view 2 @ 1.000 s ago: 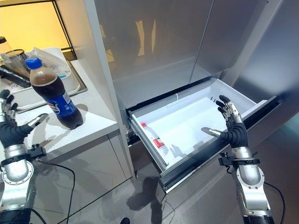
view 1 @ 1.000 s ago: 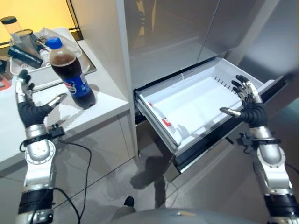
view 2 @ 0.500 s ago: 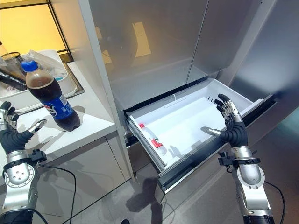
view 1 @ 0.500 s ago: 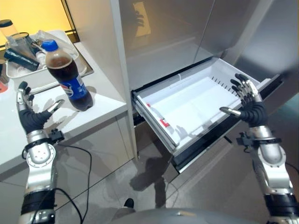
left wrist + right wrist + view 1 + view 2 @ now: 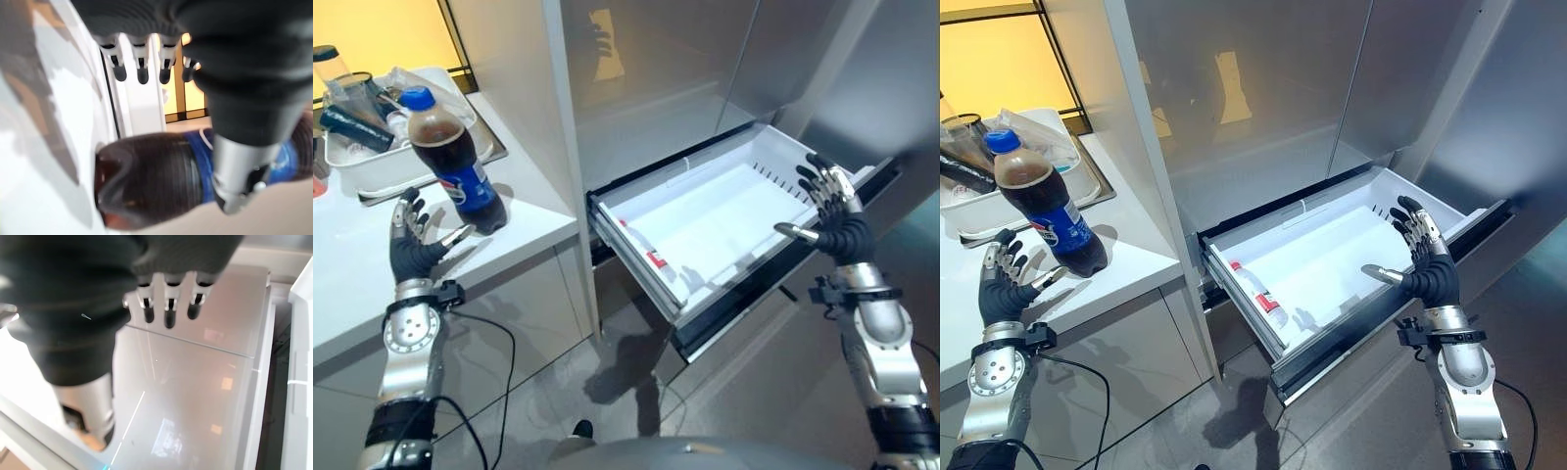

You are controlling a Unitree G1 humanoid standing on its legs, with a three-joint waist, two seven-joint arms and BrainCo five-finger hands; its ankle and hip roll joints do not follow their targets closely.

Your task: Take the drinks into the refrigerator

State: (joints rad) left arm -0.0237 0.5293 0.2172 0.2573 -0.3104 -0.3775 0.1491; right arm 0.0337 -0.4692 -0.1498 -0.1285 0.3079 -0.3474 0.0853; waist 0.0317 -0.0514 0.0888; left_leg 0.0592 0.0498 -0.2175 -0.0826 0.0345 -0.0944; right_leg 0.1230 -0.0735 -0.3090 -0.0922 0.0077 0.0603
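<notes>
Silver fingers spread and relaxed, my left hand point(image 5: 411, 253) hovers above the white desk point(image 5: 352, 284) with nothing in it, thumb pointing toward the cola bottle point(image 5: 450, 162). That bottle stands upright, blue cap on top, so its long axis runs straight up from the desk, and it sits just beyond my fingers, a little to the right of them and further from me. In my left wrist view its dark body and blue label lie across the thumb side of the palm, near but not touching as far as I can tell. Behind it is a white tray point(image 5: 372, 171) of odds and ends. Off to my right, the refrigerator's pulled-out drawer point(image 5: 1332, 245) is white inside, with a small bottle point(image 5: 1255, 291) lying flat along its near-left wall. My right hand point(image 5: 1420, 264) hangs over the drawer's front right corner, fingers straight and empty, well apart from the cola. So I judge the left hand is the nearer one to wrap the bottle's side.
</notes>
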